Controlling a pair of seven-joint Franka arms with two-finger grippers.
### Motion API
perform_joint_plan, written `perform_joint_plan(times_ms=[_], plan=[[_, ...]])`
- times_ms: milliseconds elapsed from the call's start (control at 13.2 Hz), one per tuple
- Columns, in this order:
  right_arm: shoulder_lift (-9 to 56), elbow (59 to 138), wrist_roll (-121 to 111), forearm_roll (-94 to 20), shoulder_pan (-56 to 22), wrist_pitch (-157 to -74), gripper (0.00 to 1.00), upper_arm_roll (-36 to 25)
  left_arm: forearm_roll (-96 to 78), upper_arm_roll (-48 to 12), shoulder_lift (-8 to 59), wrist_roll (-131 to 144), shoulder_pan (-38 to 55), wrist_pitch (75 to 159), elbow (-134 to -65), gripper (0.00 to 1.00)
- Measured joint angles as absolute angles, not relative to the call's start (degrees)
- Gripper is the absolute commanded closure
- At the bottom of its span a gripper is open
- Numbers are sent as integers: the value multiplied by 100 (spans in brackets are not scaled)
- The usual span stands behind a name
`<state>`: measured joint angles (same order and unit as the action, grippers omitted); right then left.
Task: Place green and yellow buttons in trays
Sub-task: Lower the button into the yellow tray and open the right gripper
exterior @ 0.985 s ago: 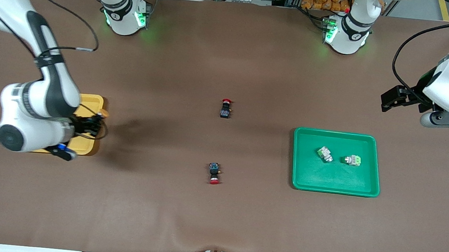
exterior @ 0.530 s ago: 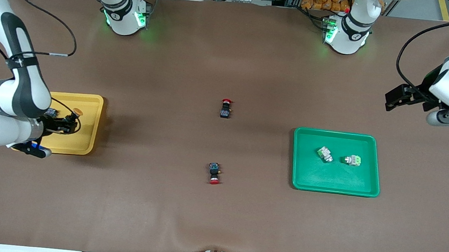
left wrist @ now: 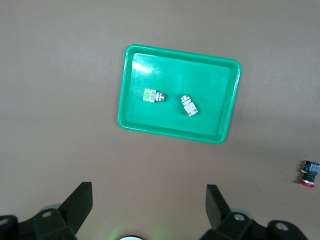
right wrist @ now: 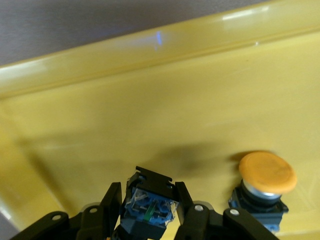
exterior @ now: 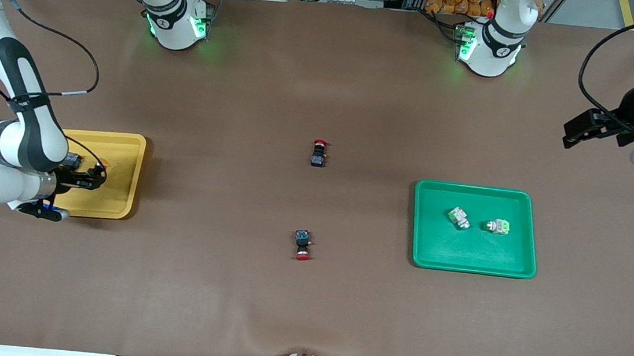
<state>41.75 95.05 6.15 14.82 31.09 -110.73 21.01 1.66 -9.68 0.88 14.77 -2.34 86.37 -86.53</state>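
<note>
My right gripper (exterior: 91, 175) is shut on a black-bodied yellow-capped button (exterior: 100, 168) and holds it low over the yellow tray (exterior: 125, 148). In the right wrist view the held button (right wrist: 149, 206) sits between the gripper's fingers (right wrist: 112, 201). A second yellow button (right wrist: 265, 177) lies on the tray floor (right wrist: 150, 110) beside it. The green tray (exterior: 472, 260) holds two green buttons (exterior: 458, 217) (exterior: 497, 225). They also show in the left wrist view (left wrist: 152, 95) (left wrist: 189, 106). My left gripper (exterior: 572, 134) is open and empty, high over the table at the left arm's end.
Two black switches with red caps lie mid-table, one (exterior: 318, 152) nearer the bases, one (exterior: 302, 244) nearer the front camera. The second also shows in the left wrist view (left wrist: 309, 173). Bare brown table lies between the trays.
My right gripper has carried the yellow button from the tray's edge farther in over the yellow tray and lower. My left gripper has drawn back toward the left arm's end of the table.
</note>
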Motion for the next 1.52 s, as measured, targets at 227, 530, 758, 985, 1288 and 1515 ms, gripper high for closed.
perform_joint_plan(times_ms=[227, 530, 758, 985, 1288, 1515], plan=[[4230, 9514, 797, 1482, 3106, -11085, 24, 2075, 110, -965, -149, 1476, -224, 8861, -8994, 0], [4250, 9518, 937, 1482, 3104, -11086, 0, 2074, 109, -964, -463, 1476, -216, 8871, -9269, 0], [4251, 9508, 962, 1482, 3104, -11089, 0, 2074, 109, -936, -503, 1469, -247, 8875, -9316, 0], [4237, 9363, 963, 1481, 3098, -10905, 0, 2143, 109, -924, -503, 1452, -283, 8880, -9318, 0], [4173, 8538, 996, 1451, 3025, -9629, 0, 2697, 109, -923, -503, 1450, -289, 8928, -9319, 0], [4036, 8076, 1048, 942, 3025, -9522, 0, 2984, 109, -920, -503, 1450, -293, 8988, -9325, 0]])
